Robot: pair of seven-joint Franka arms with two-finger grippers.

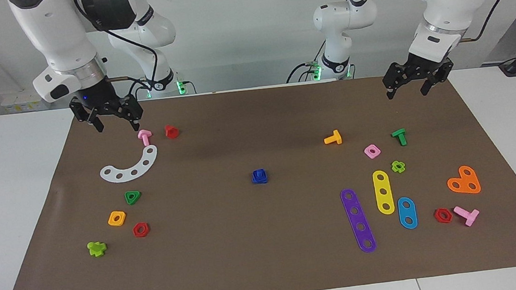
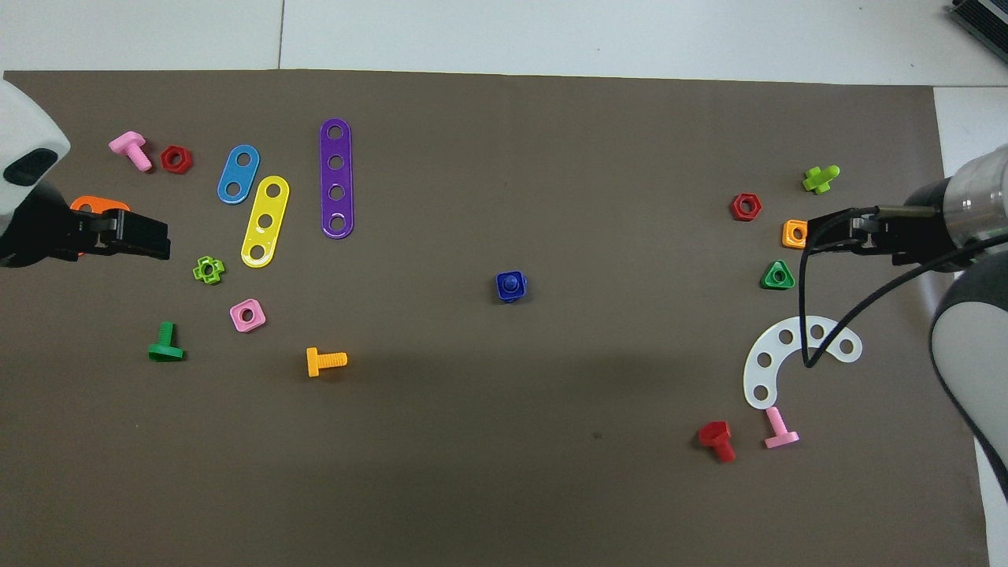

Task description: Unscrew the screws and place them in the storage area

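A dark-blue screw [image 1: 259, 173] [image 2: 511, 282] stands in a dark-blue square nut [image 1: 260, 180] [image 2: 504, 294] at the middle of the brown mat, with only its round end showing above the nut. My left gripper [image 1: 407, 92] [image 2: 157, 236] hangs open and empty over the mat near the orange heart plate, at the left arm's end. My right gripper [image 1: 117, 126] [image 2: 823, 235] hangs open and empty at the right arm's end, near an orange square nut. Both are far from the screw. No storage area stands out in either view.
Toward the left arm's end lie purple [image 1: 358, 220], yellow [image 1: 383, 192] and blue [image 1: 407, 213] strips, an orange heart plate [image 1: 464, 181], bolts and nuts. Toward the right arm's end lie a white curved strip [image 1: 130, 168], a red bolt [image 1: 171, 131] and several nuts.
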